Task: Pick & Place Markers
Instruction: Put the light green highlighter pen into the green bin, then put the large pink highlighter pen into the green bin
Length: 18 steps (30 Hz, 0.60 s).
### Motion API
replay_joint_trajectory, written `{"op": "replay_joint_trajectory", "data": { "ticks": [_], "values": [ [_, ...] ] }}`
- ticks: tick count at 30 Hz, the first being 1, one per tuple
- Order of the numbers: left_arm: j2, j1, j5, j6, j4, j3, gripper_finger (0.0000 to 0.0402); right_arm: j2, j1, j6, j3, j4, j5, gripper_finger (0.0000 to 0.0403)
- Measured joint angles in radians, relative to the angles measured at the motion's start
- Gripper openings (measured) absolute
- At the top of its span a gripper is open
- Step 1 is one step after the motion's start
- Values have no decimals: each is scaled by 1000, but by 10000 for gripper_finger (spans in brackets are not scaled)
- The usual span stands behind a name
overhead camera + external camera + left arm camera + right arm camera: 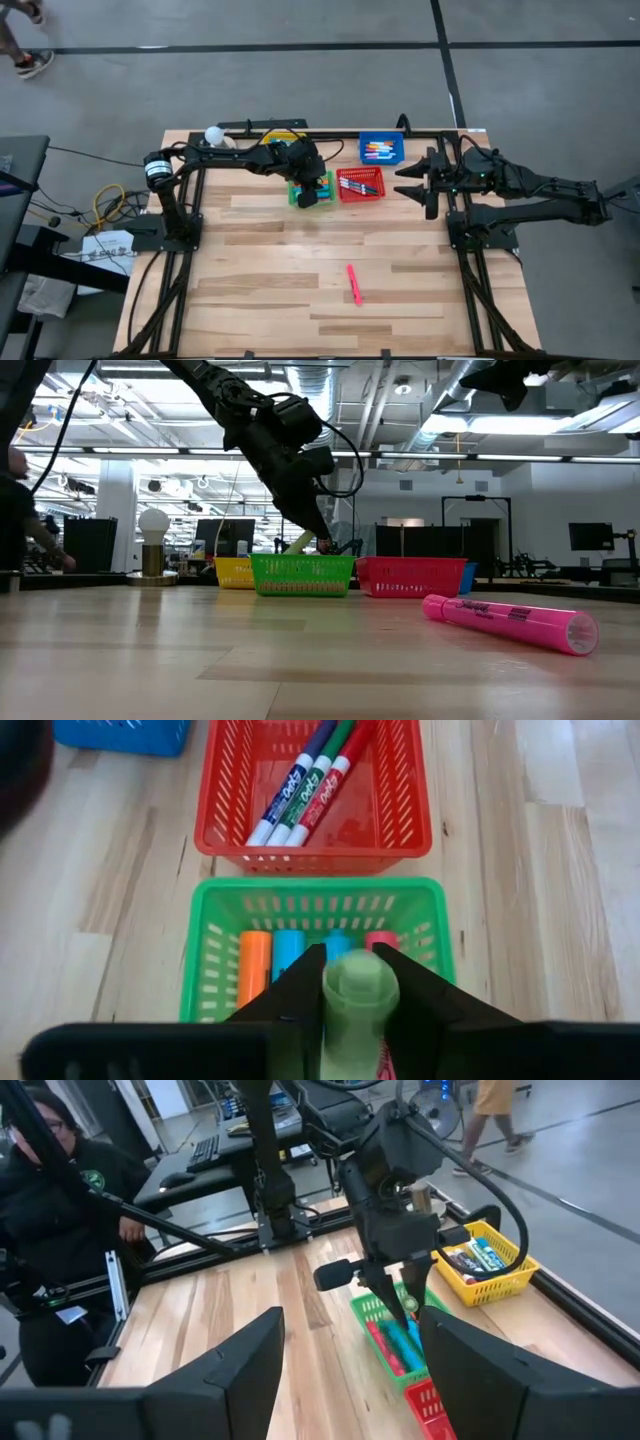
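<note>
Left gripper (352,1010) sat over the green basket (215,935), fingers pinching a yellow-green marker (356,995); best let go low and level.

A green basket (312,193) sits beside a red basket (360,184) on the wooden table (300,290). A blue basket (382,150) lies behind them. A yellow basket (497,1276) stands near the green one.

You're looking level across the wooden table (150,660) at a pink highlighter (510,622) lying near on the right, while farther back the left gripper (318,540) dips into the green basket (302,575), flanked by a yellow basket (233,572) and a red basket (412,576).
</note>
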Motion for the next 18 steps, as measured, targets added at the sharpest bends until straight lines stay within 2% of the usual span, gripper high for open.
{"op": "replay_joint_trajectory", "data": {
  "ticks": [18],
  "values": [
    [1, -9, 0, -2, 13, 0, 126, 0, 0, 5, 0, -1, -1, 221]
  ]
}}
